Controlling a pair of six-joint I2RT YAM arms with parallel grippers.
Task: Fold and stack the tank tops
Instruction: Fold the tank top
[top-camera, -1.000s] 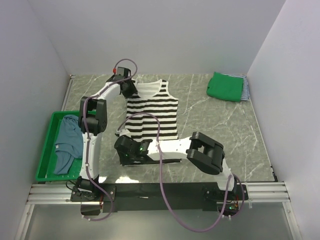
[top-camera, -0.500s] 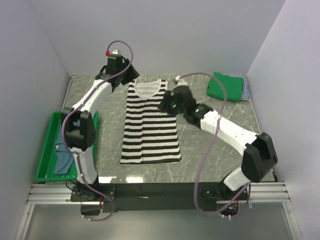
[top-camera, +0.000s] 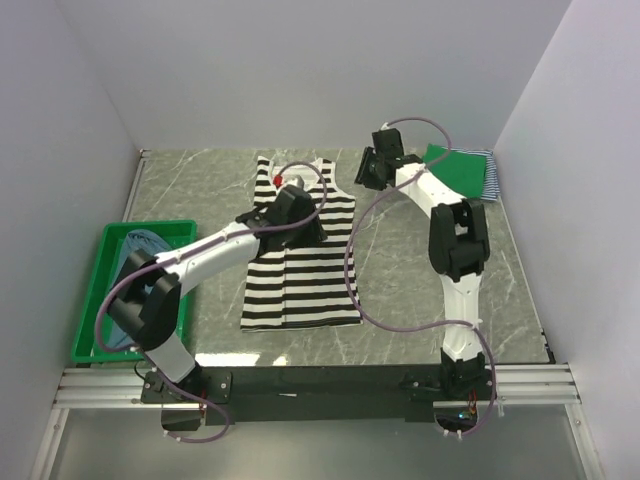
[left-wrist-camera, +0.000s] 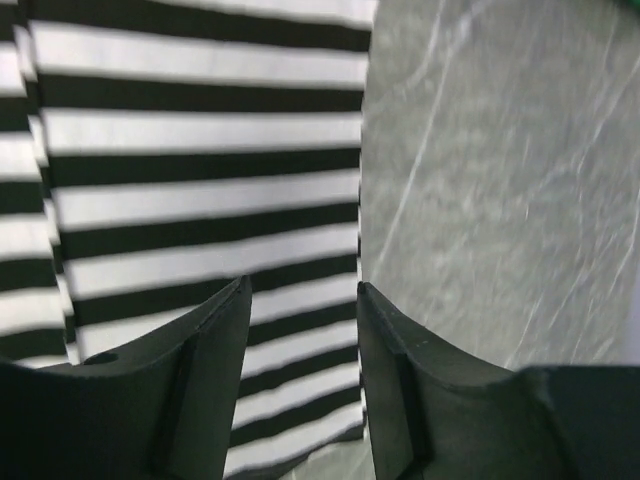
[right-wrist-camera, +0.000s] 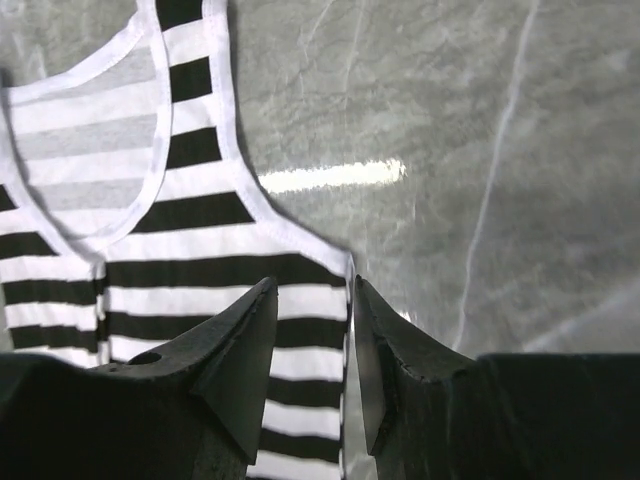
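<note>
The bold black-white striped tank top (top-camera: 300, 285) lies flat, face up, in the middle of the table, neck toward the back. My left gripper (top-camera: 308, 228) hovers over its upper middle. In the left wrist view the left gripper (left-wrist-camera: 300, 290) is open above the top's right edge (left-wrist-camera: 200, 180), with nothing between the fingers. My right gripper (top-camera: 372, 170) hangs at the back, right of the top's shoulder. It is open (right-wrist-camera: 313, 285) above the armhole edge (right-wrist-camera: 200, 270). The folded green top (top-camera: 452, 172) rests on the thin striped one (top-camera: 491, 177).
A green plastic bin (top-camera: 95, 310) stands at the left edge with the dusty blue top (top-camera: 140, 242) in it. White walls close in the marble table (top-camera: 420, 280) on three sides. A purple cable (top-camera: 350, 270) loops over the striped top.
The left arm has swung from the top's far left collar to over its middle. The right arm has drawn back from the right shoulder toward the back wall. The top lies where it was.
</note>
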